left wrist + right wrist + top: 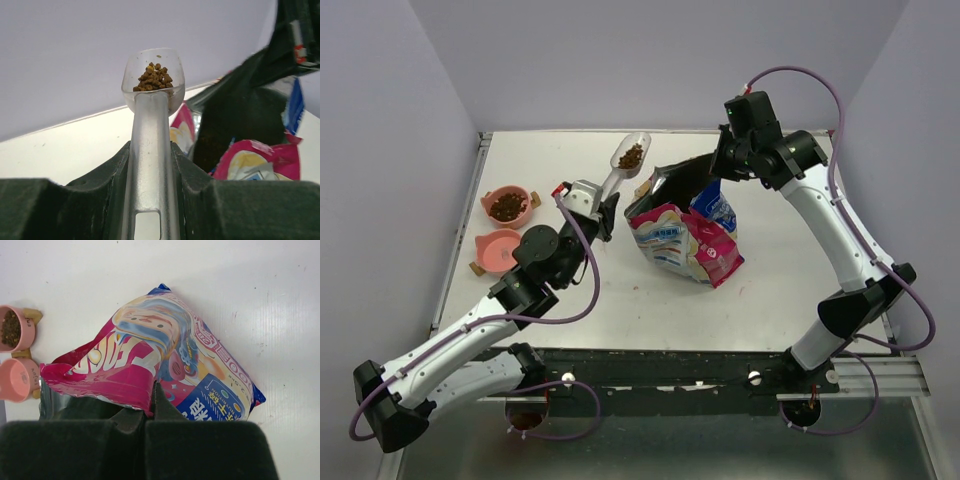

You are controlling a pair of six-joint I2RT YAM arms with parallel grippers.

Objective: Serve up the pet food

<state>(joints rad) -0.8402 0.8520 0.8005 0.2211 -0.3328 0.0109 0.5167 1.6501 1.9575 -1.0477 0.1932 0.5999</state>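
Speaker 1: Two grippers: what does each hold?

Speaker 2: Left gripper point(150, 172): fingers clamped narrowly on the clear scoop point(151, 135) handle, with pet food point(153, 78) heaped in its raised cup, beside the bag point(682, 243). Right gripper point(149, 407): fingers pressed together on the bag's top edge.

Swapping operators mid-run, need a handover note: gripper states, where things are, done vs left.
Left gripper: shut on the handle of the clear plastic scoop, which is loaded with small dark brown kibble.
Right gripper: shut on the top edge of the glossy pink, white and blue bag, holding it open.
Salmon-pink round bowls, table's left: far bowl holds kibble, near bowl is empty.
Done: far bowl served, scoop filled.
Left: probably tip this scoopful into the near bowl.
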